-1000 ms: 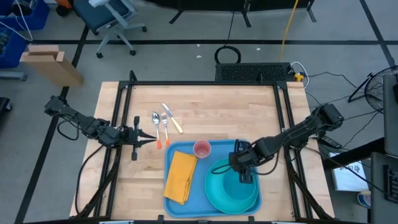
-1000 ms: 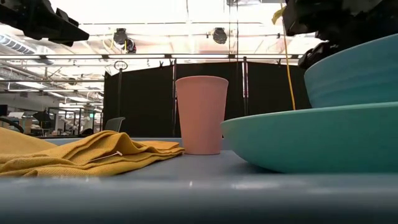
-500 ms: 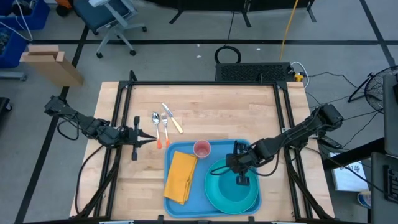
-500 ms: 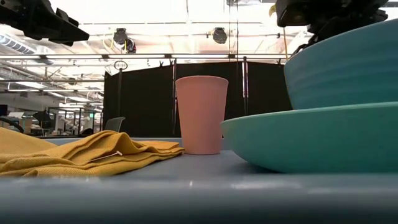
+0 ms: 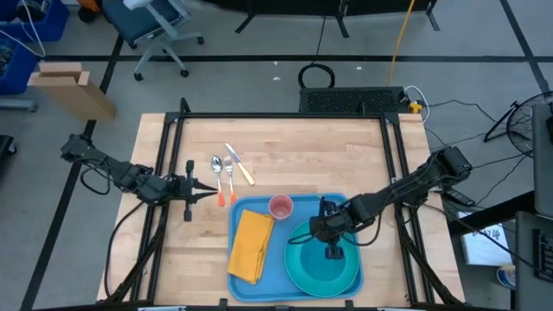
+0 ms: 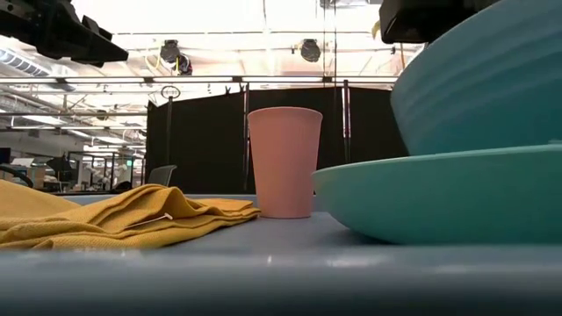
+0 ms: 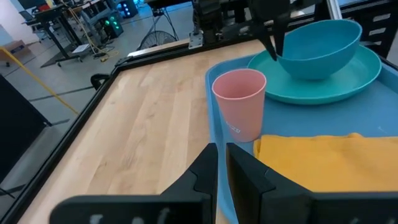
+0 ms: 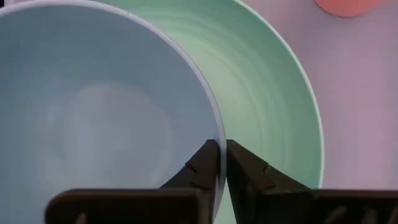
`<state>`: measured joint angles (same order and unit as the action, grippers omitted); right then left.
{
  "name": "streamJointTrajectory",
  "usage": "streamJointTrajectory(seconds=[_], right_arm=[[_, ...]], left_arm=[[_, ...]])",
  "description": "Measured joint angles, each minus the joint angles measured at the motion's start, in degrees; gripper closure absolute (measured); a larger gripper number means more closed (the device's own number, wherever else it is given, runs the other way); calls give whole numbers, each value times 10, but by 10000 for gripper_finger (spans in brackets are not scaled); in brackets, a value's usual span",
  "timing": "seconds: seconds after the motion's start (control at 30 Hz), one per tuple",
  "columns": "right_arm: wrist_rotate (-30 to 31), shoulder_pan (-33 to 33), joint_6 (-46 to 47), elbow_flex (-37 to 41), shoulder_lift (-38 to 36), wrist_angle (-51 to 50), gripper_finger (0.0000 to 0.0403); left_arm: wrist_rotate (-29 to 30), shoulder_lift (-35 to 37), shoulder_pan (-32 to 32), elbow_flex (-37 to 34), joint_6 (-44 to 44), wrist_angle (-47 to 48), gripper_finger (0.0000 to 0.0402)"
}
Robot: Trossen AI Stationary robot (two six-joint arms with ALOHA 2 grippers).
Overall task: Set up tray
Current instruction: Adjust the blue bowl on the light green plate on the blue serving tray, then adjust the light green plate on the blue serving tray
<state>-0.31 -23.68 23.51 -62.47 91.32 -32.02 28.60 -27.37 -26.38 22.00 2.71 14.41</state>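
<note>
The blue tray (image 5: 302,213) lies at the table's near edge. On it are a folded yellow napkin (image 5: 251,246), a pink cup (image 5: 281,206) standing upright, and a teal plate (image 7: 323,87) with a teal bowl (image 7: 320,40) on it. My right gripper (image 5: 332,250) is over the plate, shut on the bowl's rim. To the left of the tray my left gripper (image 5: 212,192) hangs above the bare wood, shut and holding nothing. My right gripper pinches the bowl's rim (image 8: 214,124) on its far side, one finger inside the bowl and one outside. The fingers come from above, slanting down from the table's right. The bowl is tilted, its near side raised, and its base still sits on the plate (image 6: 439,193).
A spoon, a fork and a knife (image 5: 228,170) lie on the wood, far-left of the tray and just beyond my left gripper. Black frame rails (image 5: 168,173) run along the table's left and right edges. The far half of the table is bare wood.
My right gripper has shut on the bowl's rim, moving toward the table's left. The bowl has tipped up on its near side and slid slightly left on the plate.
</note>
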Motion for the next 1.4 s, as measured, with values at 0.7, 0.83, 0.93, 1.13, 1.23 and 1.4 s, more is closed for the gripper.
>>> streamJointTrajectory(seconds=[0.7, 0.83, 0.93, 1.13, 1.23, 1.4], right_arm=[[163, -2, 19, -43, -124, -230, 259], [147, -2, 48, -6, -124, -243, 275], [121, -2, 65, 40, -119, -209, 281], [75, -2, 108, 120, -119, -118, 271], [75, -5, 121, 144, -120, -62, 259], [54, -8, 156, 178, -119, -37, 248]], left_arm=[[-1, 0, 4, 0, -2, 6, 364], [-1, 0, 4, 0, -5, 8, 364], [-3, 0, 4, 0, -11, 9, 364], [-3, 0, 4, 0, -16, 8, 364], [-3, 0, 4, 0, -17, 8, 364], [0, 0, 4, 0, -15, 8, 364]])
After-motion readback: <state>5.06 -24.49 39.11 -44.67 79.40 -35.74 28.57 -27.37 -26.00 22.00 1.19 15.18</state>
